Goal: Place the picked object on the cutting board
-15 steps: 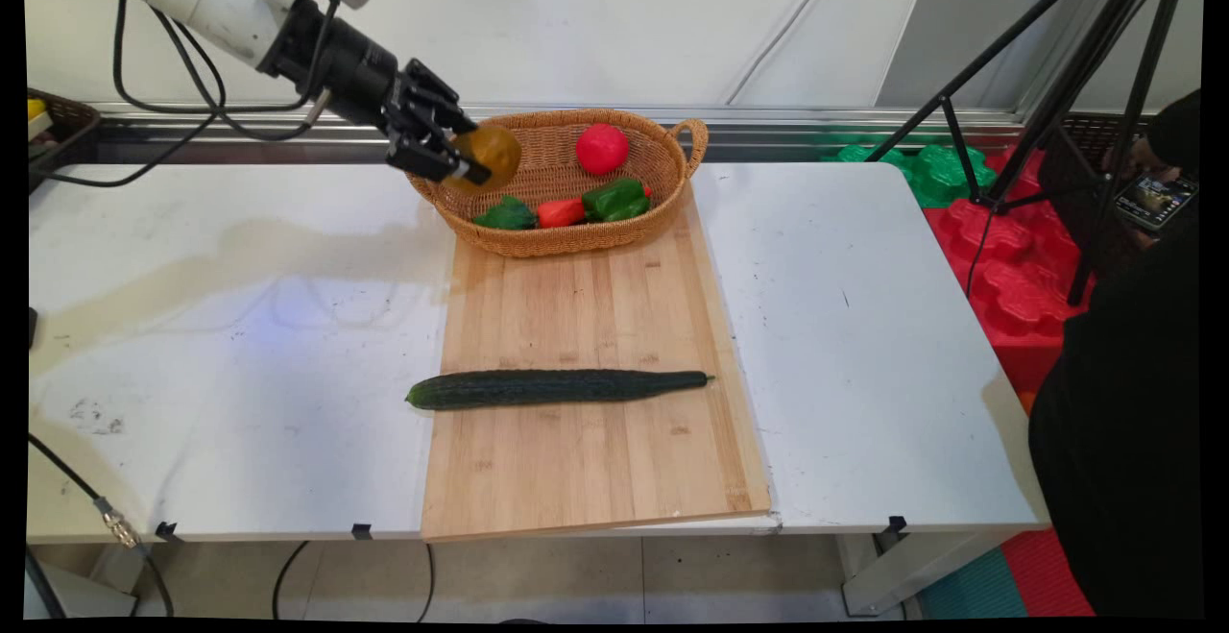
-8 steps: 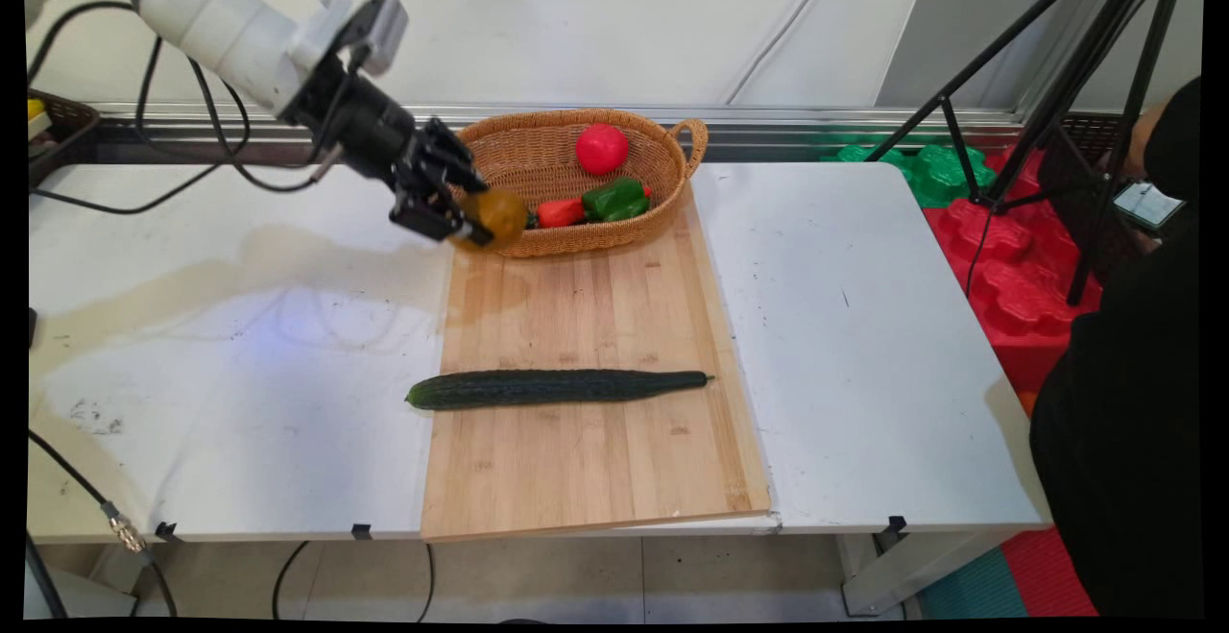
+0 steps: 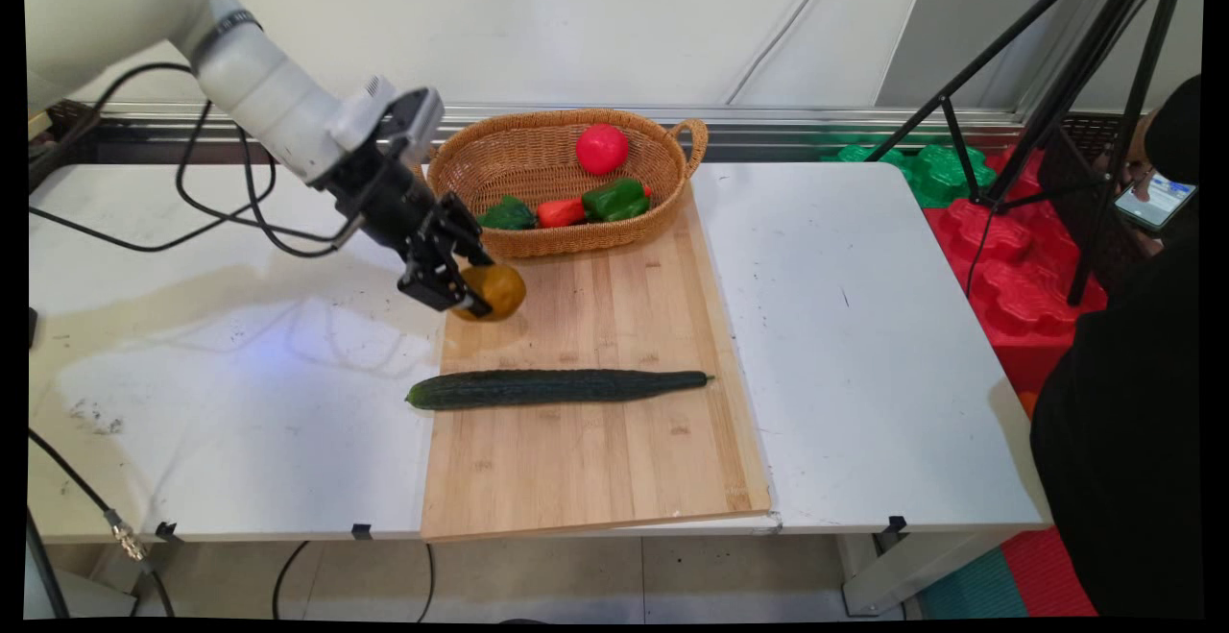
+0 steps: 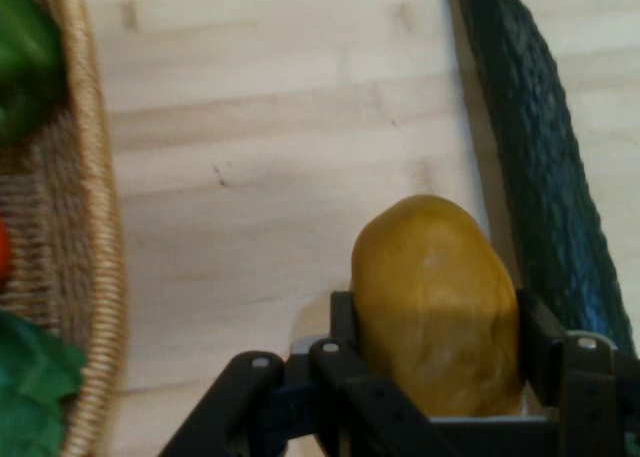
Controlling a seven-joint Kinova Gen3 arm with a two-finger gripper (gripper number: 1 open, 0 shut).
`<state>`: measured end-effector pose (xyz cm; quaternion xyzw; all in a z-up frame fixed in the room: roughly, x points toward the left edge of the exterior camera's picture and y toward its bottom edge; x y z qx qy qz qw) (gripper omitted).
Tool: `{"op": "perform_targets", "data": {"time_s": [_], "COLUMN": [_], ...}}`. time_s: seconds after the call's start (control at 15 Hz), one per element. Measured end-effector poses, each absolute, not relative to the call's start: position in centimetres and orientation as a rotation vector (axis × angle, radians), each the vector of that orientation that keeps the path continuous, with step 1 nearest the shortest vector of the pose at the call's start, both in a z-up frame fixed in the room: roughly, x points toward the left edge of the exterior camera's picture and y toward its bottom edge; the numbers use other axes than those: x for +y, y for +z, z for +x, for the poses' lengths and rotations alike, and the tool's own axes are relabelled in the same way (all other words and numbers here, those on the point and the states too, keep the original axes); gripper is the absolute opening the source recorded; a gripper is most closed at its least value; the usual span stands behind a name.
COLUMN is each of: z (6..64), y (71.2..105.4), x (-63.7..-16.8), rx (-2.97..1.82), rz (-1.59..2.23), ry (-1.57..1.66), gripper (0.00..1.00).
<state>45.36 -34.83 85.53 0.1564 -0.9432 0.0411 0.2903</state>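
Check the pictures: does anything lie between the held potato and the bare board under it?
Nothing visible does. The gripper holds the potato over bare cutting board, between the basket and cucumber.

No readable text, label, brand, number or sign shows on anything in either view.

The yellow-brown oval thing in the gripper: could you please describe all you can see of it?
The yellow-brown oval thing, smooth and slightly glossy like a potato, is clamped between the black two-finger gripper's fingers. It is held above the bamboo cutting board's left side, between the woven wicker basket and the long dark green cucumber, touching neither.
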Motion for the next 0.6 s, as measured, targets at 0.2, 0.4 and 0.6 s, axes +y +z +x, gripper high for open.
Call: {"op": "perform_targets", "data": {"time_s": [0.2, 0.4, 0.6], "z": [44.6, 44.0, 43.6], "y": [83.9, 82.7, 81.8], "x": [-35.1, -35.5, -35.9], "rx": [-2.542, -2.56, -2.569], "rz": [0.43, 0.442, 0.45], "ry": [0.086, 0.085, 0.092], "gripper": [0.0, 1.0, 1.0]}}
